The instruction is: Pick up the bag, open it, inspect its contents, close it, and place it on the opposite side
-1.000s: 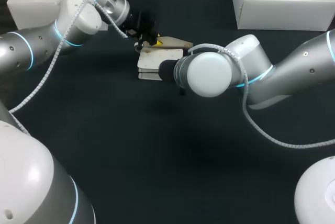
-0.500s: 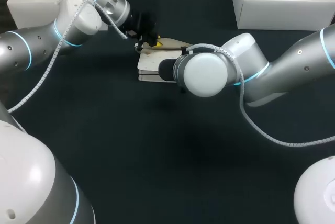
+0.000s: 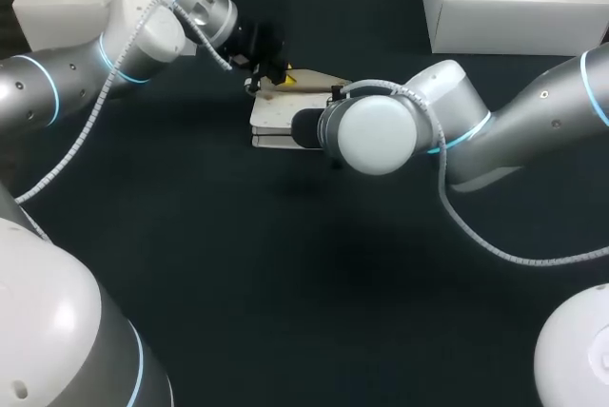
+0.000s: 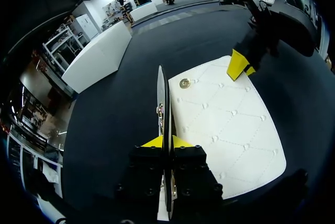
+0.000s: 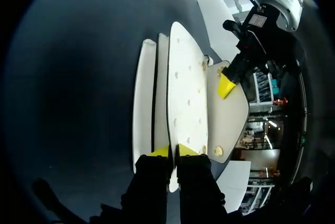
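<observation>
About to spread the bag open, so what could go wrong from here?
1. The left gripper pinches only a thin edge of the bag; a hard pull may slip it free.
2. The right gripper also grips an edge, and the right arm hides it in the head view, so slippage there could go unseen.

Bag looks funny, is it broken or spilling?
Not broken. The white bag is just held open: the left jaws pinch its flap on edge, and the right jaws pinch a quilted panel. No tear or spill shows.
</observation>
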`<state>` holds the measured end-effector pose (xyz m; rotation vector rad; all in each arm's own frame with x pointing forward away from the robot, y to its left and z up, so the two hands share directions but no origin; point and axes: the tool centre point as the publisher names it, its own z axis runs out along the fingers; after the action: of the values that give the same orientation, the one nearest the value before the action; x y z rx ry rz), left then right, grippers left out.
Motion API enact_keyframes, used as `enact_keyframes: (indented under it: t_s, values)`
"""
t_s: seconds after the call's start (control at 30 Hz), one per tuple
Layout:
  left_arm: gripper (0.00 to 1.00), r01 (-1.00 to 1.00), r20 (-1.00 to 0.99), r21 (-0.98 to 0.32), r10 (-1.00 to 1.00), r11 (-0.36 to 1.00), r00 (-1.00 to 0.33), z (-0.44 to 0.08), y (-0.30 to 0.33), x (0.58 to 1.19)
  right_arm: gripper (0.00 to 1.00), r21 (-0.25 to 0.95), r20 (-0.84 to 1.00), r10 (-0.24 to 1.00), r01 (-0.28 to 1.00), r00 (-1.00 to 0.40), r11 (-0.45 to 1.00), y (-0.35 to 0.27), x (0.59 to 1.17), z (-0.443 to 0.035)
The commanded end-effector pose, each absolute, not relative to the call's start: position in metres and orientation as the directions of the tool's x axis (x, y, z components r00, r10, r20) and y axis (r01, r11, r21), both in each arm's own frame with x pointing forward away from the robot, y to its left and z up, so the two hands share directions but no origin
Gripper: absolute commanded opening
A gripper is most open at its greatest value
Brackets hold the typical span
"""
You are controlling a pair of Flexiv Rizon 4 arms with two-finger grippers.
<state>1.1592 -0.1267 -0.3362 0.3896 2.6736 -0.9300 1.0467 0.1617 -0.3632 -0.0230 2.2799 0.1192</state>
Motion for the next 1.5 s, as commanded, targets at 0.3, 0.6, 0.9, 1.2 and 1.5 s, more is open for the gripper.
enact_keyframes:
  t_s: [0.3,0.6,0.9,1.2,1.5]
  values:
    - [0.0,0.423,-0.433,-0.564,0.181,0.709,-0.883,-0.34,-0.122,1.145,0.0,0.094,-0.76,0.041,-0.047,-0.648,0.994,0.163,1.045,-0.369]
    - [0.0,0.535,-0.554,-0.535,0.207,0.654,-0.806,-0.35,-0.12,1.119,0.0,0.105,-0.758,0.054,-0.041,-0.65,0.994,0.163,1.045,-0.369]
    - [0.47,0.509,-0.516,-0.563,0.203,0.651,-0.832,-0.337,-0.116,1.119,0.0,0.105,-0.758,0.054,-0.041,-0.65,0.994,0.163,1.045,-0.369]
    - [0.33,0.502,-0.516,-0.566,0.193,0.654,-0.834,-0.321,-0.112,1.128,0.0,0.105,-0.758,0.054,-0.041,-0.65,0.994,0.163,1.045,-0.369]
    - [0.0,0.55,-0.556,-0.559,0.212,0.62,-0.804,-0.326,-0.115,1.123,0.0,0.105,-0.758,0.054,-0.041,-0.65,0.994,0.163,1.045,-0.369]
